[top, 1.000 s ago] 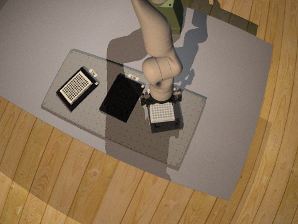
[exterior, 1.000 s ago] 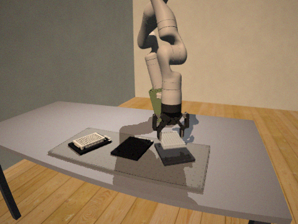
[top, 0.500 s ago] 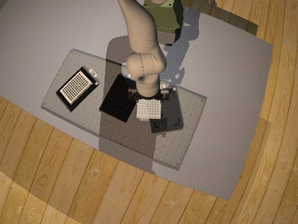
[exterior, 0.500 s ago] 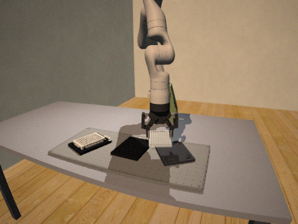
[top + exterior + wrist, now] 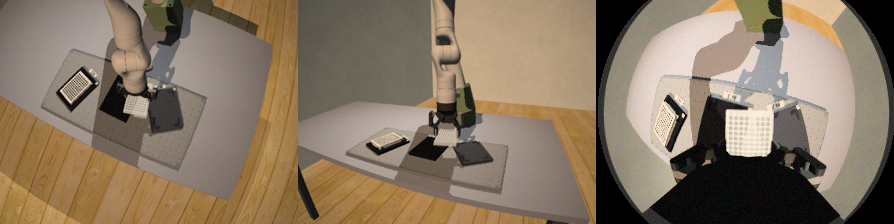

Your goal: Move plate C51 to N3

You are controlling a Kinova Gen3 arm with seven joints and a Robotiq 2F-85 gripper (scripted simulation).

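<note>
My gripper [image 5: 445, 129] is shut on a white well plate [image 5: 446, 137], plate C51, and holds it level above the perforated base. In the top view the plate [image 5: 136, 106] hangs over the gap between a flat black nest [image 5: 114, 101] in the middle and a dark grey nest with corner locators [image 5: 166, 111] on the right. Both of these nests are empty. In the wrist view the plate [image 5: 750, 132] sits between my two fingers. Plate C15 [image 5: 76, 87] lies on its black nest N1 at the left. The nest labels are too small to read.
A green box [image 5: 159, 14] stands on the table under the arm's base. The grey perforated base plate [image 5: 125, 125] carries all three nests. The table edge runs close in front of it, with wooden floor beyond.
</note>
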